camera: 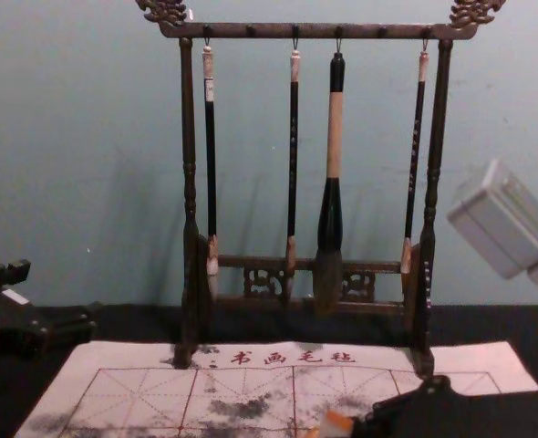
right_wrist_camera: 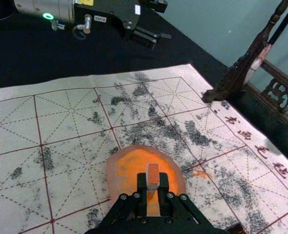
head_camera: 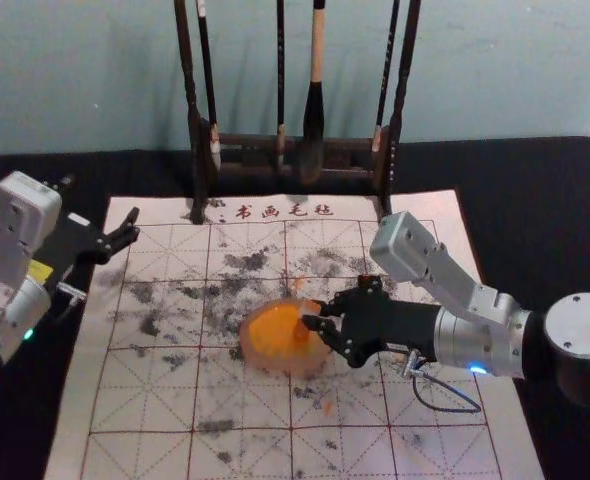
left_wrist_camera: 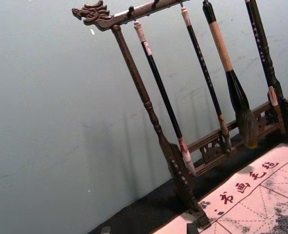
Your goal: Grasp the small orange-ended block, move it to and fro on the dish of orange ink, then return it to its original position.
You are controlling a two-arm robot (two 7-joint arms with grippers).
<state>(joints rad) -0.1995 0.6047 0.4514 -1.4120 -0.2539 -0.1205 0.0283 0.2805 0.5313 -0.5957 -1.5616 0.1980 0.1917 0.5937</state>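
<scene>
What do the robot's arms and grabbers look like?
The left arm and right arm are silvery and black, with boxy grey tops. The jaws are black. The left has a yellow label and green light; the right has a blue light and looping dark cable.

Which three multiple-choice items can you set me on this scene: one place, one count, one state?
1. Where is the block?
A) At the mat's corner
B) Over the dish
C) Off the mat

2. How many brushes hang on the rack?
A) Two
B) Six
C) Four

3. How is the left gripper?
A) Open
B) Shut on a brush
C) Shut on the block

1: B, the head and right wrist views show the right gripper holding it there.
2: C, the chest view shows four hanging side by side.
3: A, its fingers stand spread in the chest view.
</scene>
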